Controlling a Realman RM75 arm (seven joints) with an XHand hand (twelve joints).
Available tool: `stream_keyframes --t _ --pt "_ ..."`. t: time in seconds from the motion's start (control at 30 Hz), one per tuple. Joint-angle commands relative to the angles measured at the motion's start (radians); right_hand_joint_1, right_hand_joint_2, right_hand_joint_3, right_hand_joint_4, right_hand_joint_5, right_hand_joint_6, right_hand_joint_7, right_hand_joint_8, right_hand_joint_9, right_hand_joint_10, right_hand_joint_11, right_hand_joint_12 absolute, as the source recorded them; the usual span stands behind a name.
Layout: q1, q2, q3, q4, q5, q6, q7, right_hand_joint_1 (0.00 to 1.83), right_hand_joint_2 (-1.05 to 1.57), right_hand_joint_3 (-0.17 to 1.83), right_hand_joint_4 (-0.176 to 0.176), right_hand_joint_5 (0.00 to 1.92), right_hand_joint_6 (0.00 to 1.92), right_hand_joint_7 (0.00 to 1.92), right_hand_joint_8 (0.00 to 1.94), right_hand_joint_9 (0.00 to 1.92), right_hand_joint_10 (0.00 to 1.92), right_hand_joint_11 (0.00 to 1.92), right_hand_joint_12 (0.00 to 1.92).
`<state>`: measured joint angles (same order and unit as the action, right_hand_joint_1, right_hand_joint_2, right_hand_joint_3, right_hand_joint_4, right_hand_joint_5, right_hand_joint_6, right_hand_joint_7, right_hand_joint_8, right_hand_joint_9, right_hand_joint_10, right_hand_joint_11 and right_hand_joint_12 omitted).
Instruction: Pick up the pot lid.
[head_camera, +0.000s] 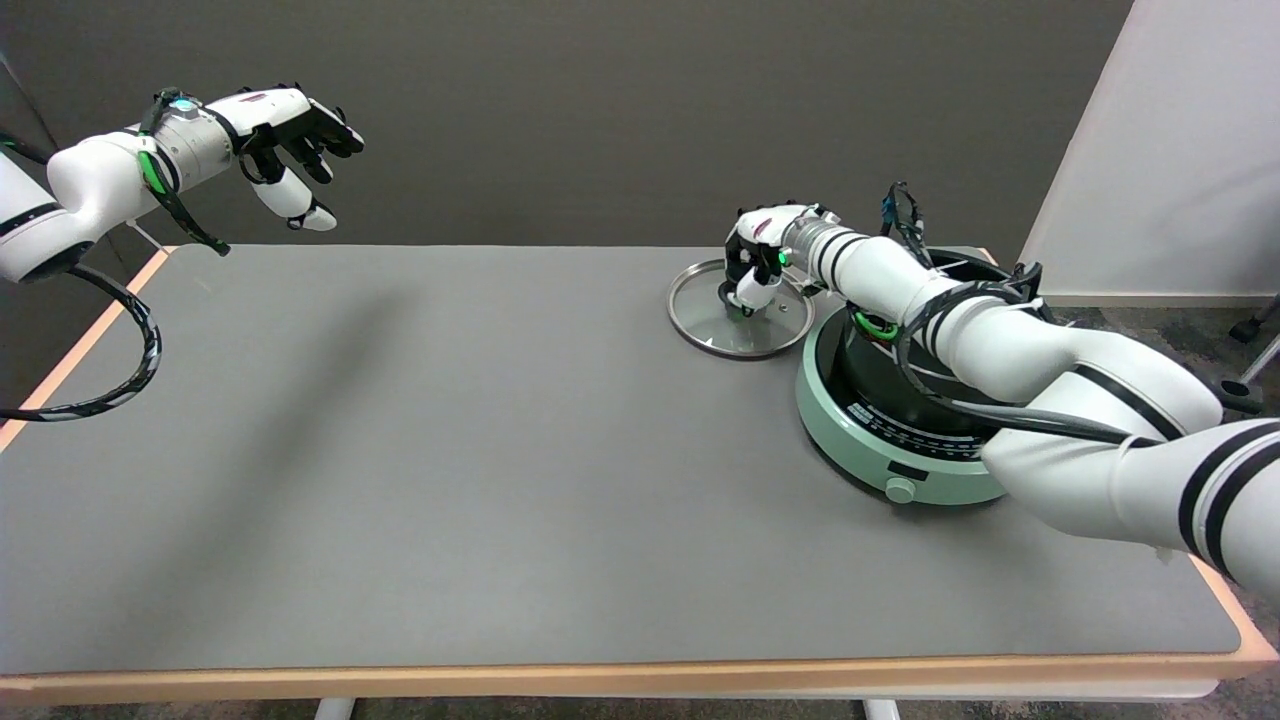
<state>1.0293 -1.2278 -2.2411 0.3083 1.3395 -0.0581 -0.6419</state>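
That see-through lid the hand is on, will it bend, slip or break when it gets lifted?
The pot lid looks like glass in a metal rim, so it is probably stiff and won't flop. Glass is likely breakable if dropped. The right hand is closed around only its small central knob, so the wide disc may tilt or swing as it rises.

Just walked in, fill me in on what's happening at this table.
The robot's right hand is down on the glass pot lid, fingers closed around its knob. The lid appears to lie on the grey table, beside the green cooker; it has not lifted yet. The left hand hangs idle in the air.
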Motion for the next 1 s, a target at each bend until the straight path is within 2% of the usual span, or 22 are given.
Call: stream_keyframes --t 0.03,0.13,0.43,0.5,0.53,0.6,0.63,0.7,0.73,0.8,0.87,0.93,1.0 --pt "-0.007 0.003 0.000 0.008 0.000 -0.002 0.000 1.20 1.06 0.31 -0.081 0.69 1.36 0.94 1.24 0.83 1.34 0.51 1.74" --pt "-0.008 0.005 0.000 0.010 0.000 -0.002 0.000 1.20 1.06 0.32 -0.091 0.67 1.38 0.92 1.28 0.81 1.38 0.51 1.75" --pt "-0.024 0.035 0.002 0.083 0.000 -0.004 0.000 1.20 1.07 0.31 -0.092 0.67 1.39 0.92 1.28 0.80 1.42 0.50 1.76" --pt "-0.030 0.050 0.003 0.122 0.000 -0.011 0.000 1.19 1.12 0.21 -0.091 0.65 1.40 0.91 1.29 0.82 1.36 0.54 1.71" --pt "-0.032 0.059 0.003 0.140 0.000 -0.018 0.000 1.20 1.07 0.31 -0.092 0.67 1.40 0.92 1.28 0.81 1.43 0.52 1.75" --pt "-0.036 0.077 0.003 0.181 0.000 -0.035 0.000 1.20 1.07 0.31 -0.092 0.67 1.40 0.92 1.28 0.80 1.42 0.52 1.75" --pt "-0.037 0.085 0.002 0.199 0.000 -0.040 0.000 1.19 1.13 0.19 -0.089 0.66 1.40 0.91 1.28 0.82 1.35 0.56 1.69" --pt "-0.041 0.105 0.002 0.242 0.000 -0.051 0.000 1.20 1.06 0.32 -0.091 0.67 1.39 0.93 1.27 0.81 1.42 0.53 1.75" --pt "-0.044 0.115 0.002 0.259 0.000 -0.056 0.001 1.20 1.12 0.21 -0.089 0.66 1.39 0.91 1.27 0.83 1.35 0.57 1.69" --pt "-0.047 0.135 0.001 0.304 0.000 -0.067 0.005 1.20 1.12 0.20 -0.085 0.67 1.39 0.91 1.27 0.83 1.34 0.57 1.70" --pt "-0.048 0.155 0.000 0.336 0.001 -0.080 0.008 1.20 1.06 0.33 -0.085 0.68 1.39 0.93 1.26 0.82 1.42 0.53 1.75" --pt "-0.048 0.175 -0.002 0.366 0.006 -0.094 0.008 1.20 1.09 0.25 -0.086 0.68 1.38 0.92 1.26 0.83 1.36 0.56 1.72" --pt "-0.048 0.190 -0.005 0.389 0.008 -0.101 0.008 1.20 1.05 0.33 -0.089 0.68 1.38 0.94 1.25 0.82 1.41 0.54 1.75"
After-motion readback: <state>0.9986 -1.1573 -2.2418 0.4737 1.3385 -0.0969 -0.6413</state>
